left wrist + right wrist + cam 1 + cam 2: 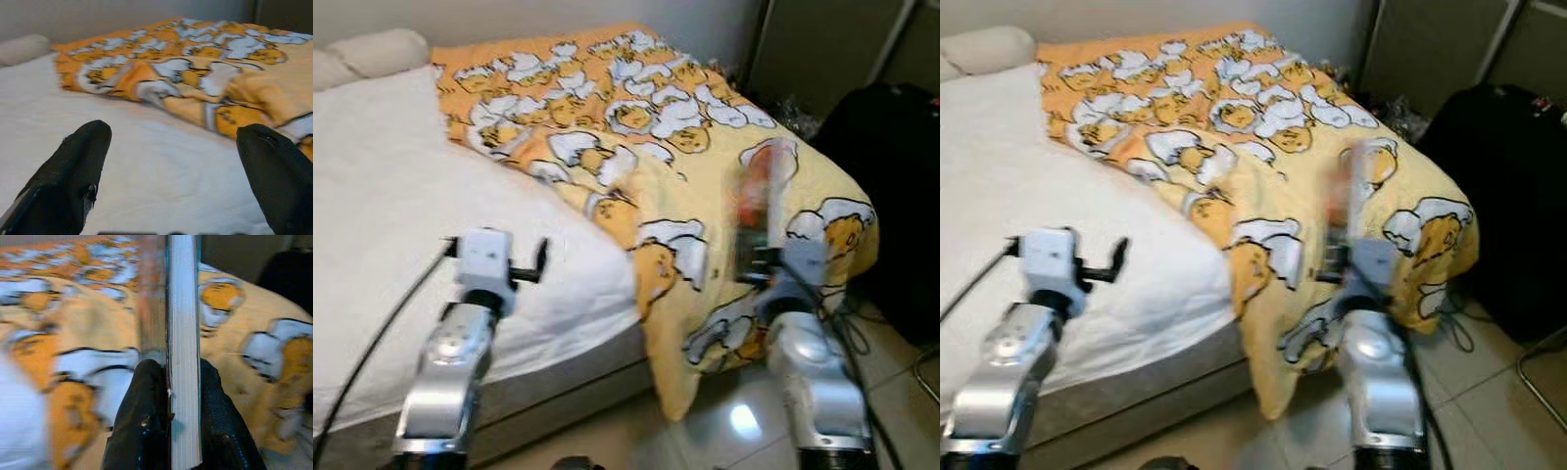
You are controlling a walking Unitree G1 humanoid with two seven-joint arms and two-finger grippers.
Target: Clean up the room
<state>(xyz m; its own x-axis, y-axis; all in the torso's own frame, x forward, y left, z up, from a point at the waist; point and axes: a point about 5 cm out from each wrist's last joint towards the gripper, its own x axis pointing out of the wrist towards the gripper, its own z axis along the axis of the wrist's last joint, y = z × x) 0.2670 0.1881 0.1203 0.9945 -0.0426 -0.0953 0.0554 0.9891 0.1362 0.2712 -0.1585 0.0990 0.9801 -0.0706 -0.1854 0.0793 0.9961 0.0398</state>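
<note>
We see a bed (391,225) with a white sheet, and a pale pillow (382,51) at its head against the wall. Past the foot of the bed stands a large black bag (891,166), just beside the bed's far corner. Below it, black cables (847,328) lie on the glossy pale tiled floor (724,426). A dark cupboard door (822,49) stands behind.

I see my left gripper (533,262) raised over the white sheet (391,206) near the bed's (558,367) front edge. My right gripper (756,257) grips a blurred book (759,191) above the yellow blanket (646,127) at the foot corner.
</note>
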